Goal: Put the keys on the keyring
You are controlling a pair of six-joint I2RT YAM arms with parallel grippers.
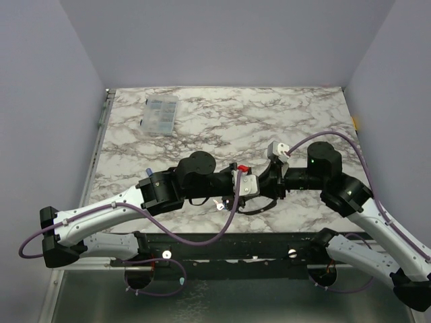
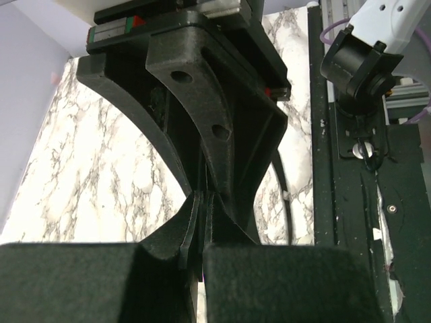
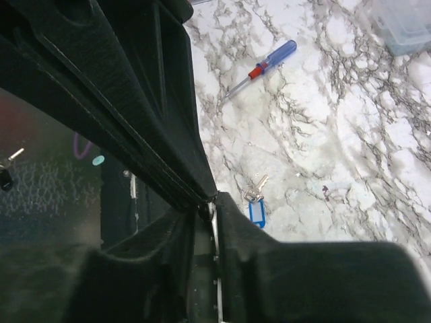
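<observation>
Both arms meet high over the front middle of the marble table (image 1: 222,128). My left gripper (image 1: 261,190) (image 2: 202,198) has its fingers pressed together, with only thin dark edges between them. My right gripper (image 1: 268,180) (image 3: 214,202) faces it tip to tip, its fingers close on a thin metal strip (image 3: 216,269). One key with a blue tag (image 3: 256,204) lies flat on the table just past the fingertips, and shows as a small pale piece (image 1: 218,202) under the left wrist. The keyring is clearly visible. A thin dark cord (image 2: 287,202) curves beside the meeting fingers.
A screwdriver with a blue and red handle (image 3: 266,62) lies further left, its end just visible (image 1: 148,169) behind the left arm. A clear plastic box (image 1: 160,114) (image 3: 404,23) stands at the back left. The black base rail (image 2: 350,222) runs along the near edge.
</observation>
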